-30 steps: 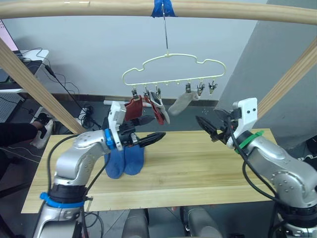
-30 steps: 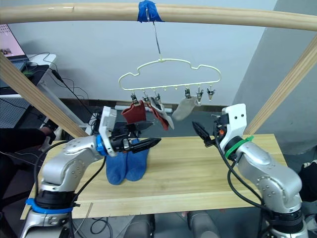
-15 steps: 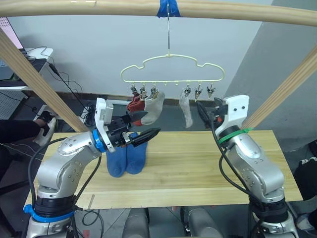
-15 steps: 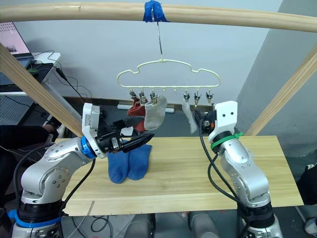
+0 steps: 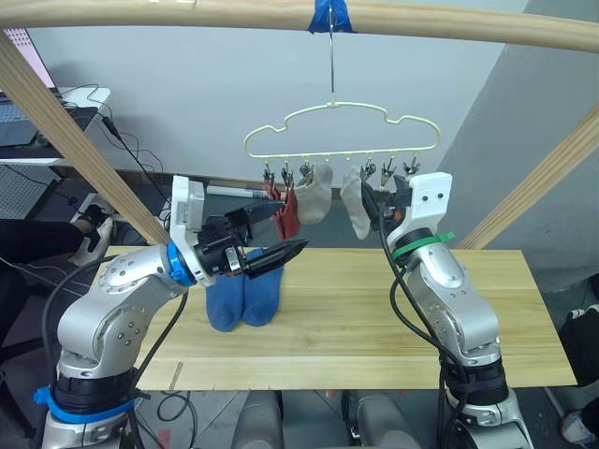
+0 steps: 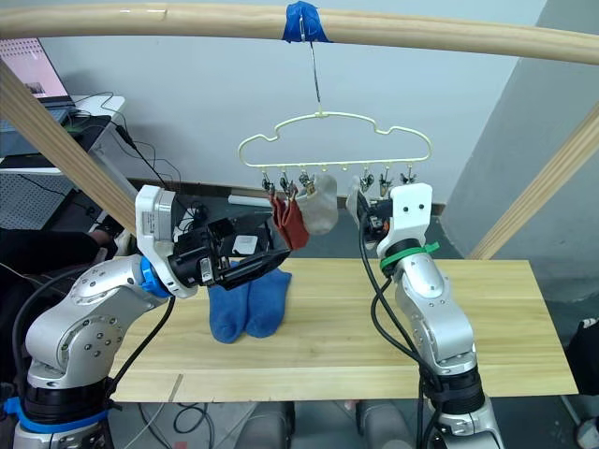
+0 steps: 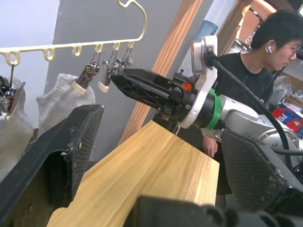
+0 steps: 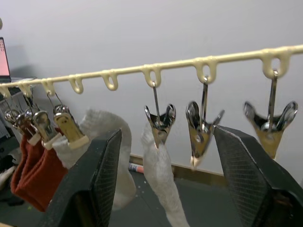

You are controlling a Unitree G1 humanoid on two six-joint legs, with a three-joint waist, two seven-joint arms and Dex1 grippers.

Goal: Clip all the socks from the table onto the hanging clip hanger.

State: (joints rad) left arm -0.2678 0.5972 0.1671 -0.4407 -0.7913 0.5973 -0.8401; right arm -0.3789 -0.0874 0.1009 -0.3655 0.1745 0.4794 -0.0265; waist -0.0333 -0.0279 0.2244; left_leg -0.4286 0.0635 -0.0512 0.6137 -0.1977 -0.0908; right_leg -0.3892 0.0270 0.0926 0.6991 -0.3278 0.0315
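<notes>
blue socks [image 5: 243,297] | rust red socks [image 5: 284,211] | light grey socks [image 5: 314,194] | pale-yellow clip hanger [image 5: 342,126]

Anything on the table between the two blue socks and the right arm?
Nothing: in the left eye view the table is bare wood from the blue socks across to the right arm's base. The right gripper is up by the clip hanger.

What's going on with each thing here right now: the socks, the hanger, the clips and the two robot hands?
Rust red socks: clipped, hanging.
Grey socks: both clipped, hanging.
Blue socks: lying on the table, side by side.
Clip hanger: hooked on the wooden bar.
Two end clips: closed, empty.
Left gripper: open, empty.
Right gripper: open, empty, below the clips.
</notes>
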